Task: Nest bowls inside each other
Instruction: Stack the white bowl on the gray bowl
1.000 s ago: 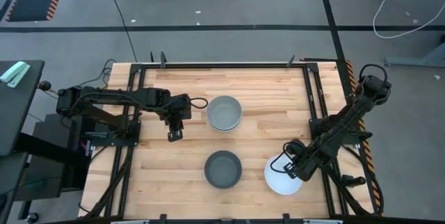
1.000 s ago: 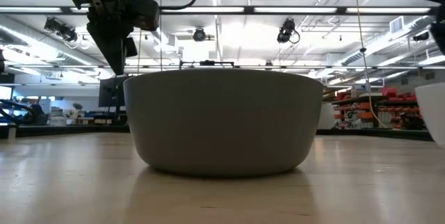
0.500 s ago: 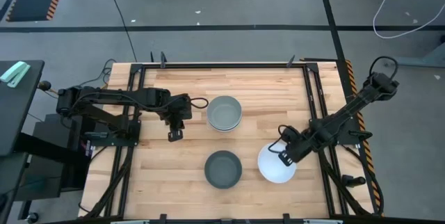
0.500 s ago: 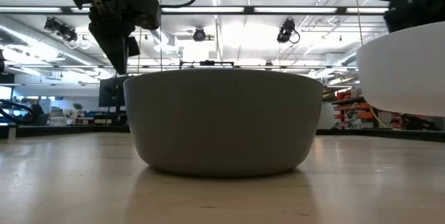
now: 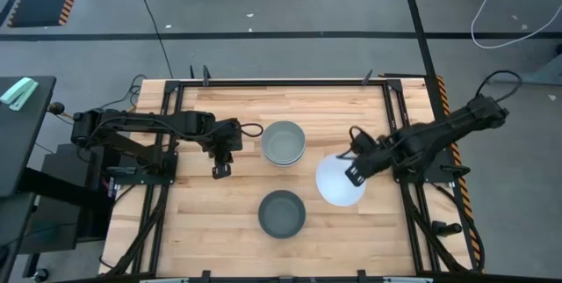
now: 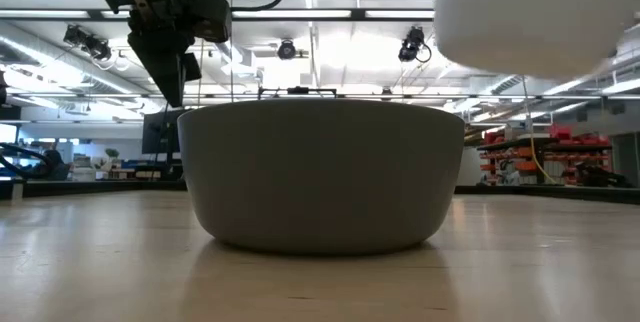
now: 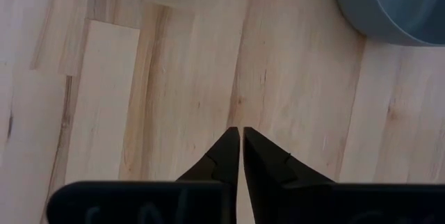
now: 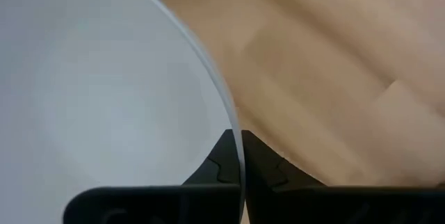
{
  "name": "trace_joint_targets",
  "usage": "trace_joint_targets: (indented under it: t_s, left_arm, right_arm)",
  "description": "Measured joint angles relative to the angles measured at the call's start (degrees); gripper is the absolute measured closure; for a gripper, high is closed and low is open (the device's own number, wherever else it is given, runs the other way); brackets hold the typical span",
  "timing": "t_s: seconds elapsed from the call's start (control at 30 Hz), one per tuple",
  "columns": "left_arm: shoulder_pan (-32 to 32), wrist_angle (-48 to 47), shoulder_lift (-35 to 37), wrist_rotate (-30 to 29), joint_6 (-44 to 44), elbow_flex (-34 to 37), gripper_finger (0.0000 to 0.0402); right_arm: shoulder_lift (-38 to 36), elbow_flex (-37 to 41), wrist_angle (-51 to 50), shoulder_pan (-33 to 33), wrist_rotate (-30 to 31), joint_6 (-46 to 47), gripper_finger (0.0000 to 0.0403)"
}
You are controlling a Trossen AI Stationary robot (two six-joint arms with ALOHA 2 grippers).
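White bowl (image 5: 339, 181) rim in right pincer (image 5: 354, 175), seemingly airborne.

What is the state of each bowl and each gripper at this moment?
White bowl: lifted off the table, held by its rim.
Light grey bowl: resting on the table, upright.
Dark grey bowl: resting on the table, upright, empty.
Right gripper: shut on the white bowl's rim.
Left gripper: empty, fingers nearly together, above bare table.

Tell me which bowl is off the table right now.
The white bowl, pinched by its rim in the right gripper and carried in the air. The light grey stack and the dark grey bowl sit on the table.
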State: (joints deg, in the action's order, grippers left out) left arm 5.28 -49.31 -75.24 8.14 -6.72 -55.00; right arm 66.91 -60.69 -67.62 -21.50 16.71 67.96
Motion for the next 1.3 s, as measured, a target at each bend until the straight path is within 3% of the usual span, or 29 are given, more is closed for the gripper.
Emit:
trace_joint_targets:
  t_s: [0.17, 0.47, 0.93, 1.3]
  left_arm:
    - [0.0, 0.0, 0.0, 0.0, 0.0, 0.0, 0.038]
    - [0.0, 0.0, 0.0, 0.0, 2.0, 0.0, 0.038]
    - [0.0, -0.2, 0.0, 0.0, 3.5, 0.0, 0.0383]
    - [2.6, -8.2, 0.0, -4.3, 2.6, 0.0, 0.0377]
  right_arm:
    - [3.6, -9.6, -5.1, 5.5, 2.7, -4.8, 0.0401]
    - [11.8, -21.8, -5.2, 17.9, 1.8, -18.8, 0.04]
    - [26.2, -33.5, -4.6, 32.0, -9.2, -31.8, 0.0401]
    - [37.5, -44.2, -3.7, 35.8, -13.2, -40.3, 0.0401]
